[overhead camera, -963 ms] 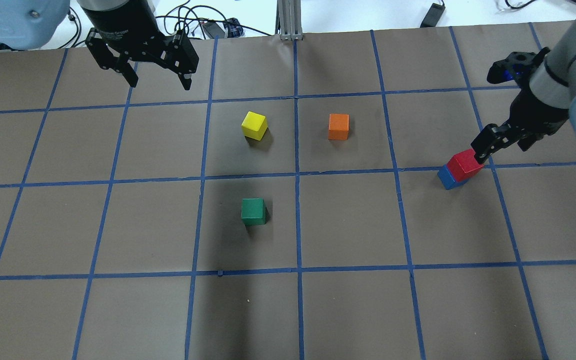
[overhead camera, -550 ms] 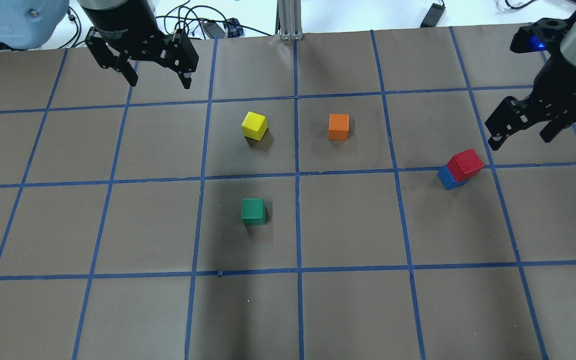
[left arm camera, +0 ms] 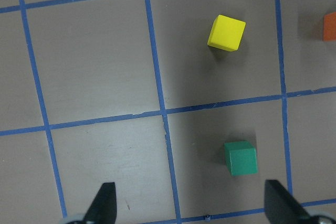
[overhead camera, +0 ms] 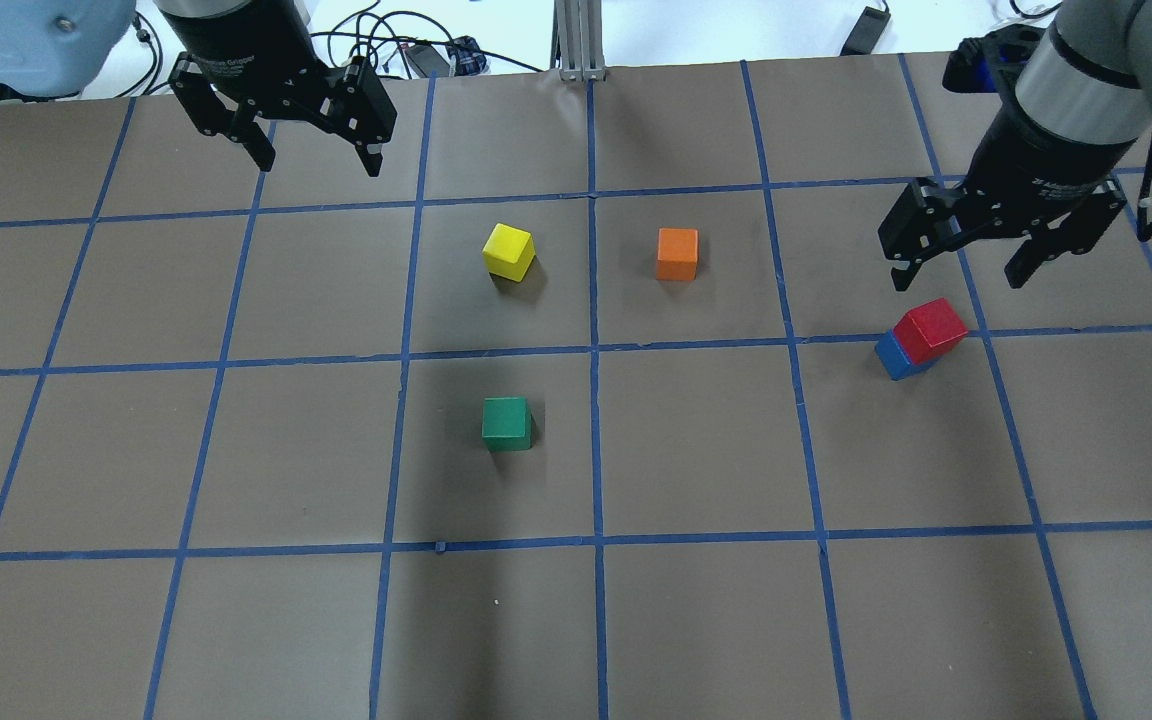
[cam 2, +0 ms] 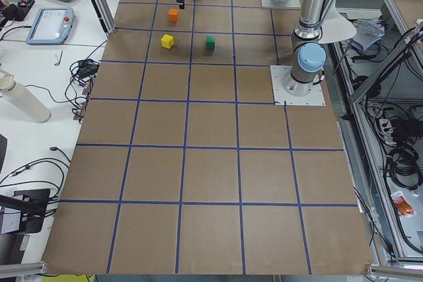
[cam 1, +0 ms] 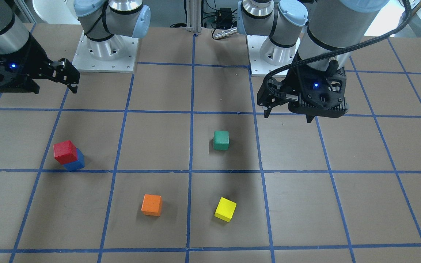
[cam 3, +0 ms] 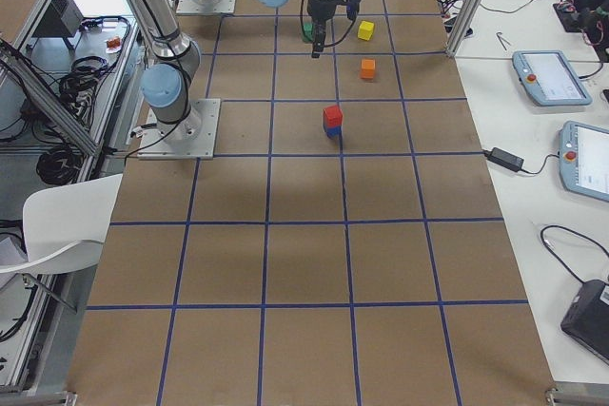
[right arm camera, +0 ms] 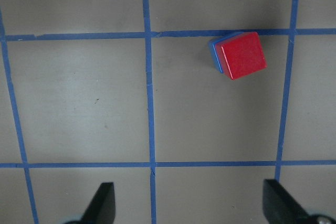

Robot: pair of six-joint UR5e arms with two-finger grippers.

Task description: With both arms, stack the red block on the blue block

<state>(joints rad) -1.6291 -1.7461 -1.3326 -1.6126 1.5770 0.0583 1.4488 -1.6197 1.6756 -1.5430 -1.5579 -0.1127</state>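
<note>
The right tool (overhead camera: 958,272), spread, has lifted off red block (overhead camera: 929,328) skewed atop blue block (overhead camera: 892,356).

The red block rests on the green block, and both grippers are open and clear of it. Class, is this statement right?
No. The red block rests on the blue block, not the green block, which stands alone; the overhead exterior view shows this. The left gripper and right gripper are indeed open and clear of it.
</note>
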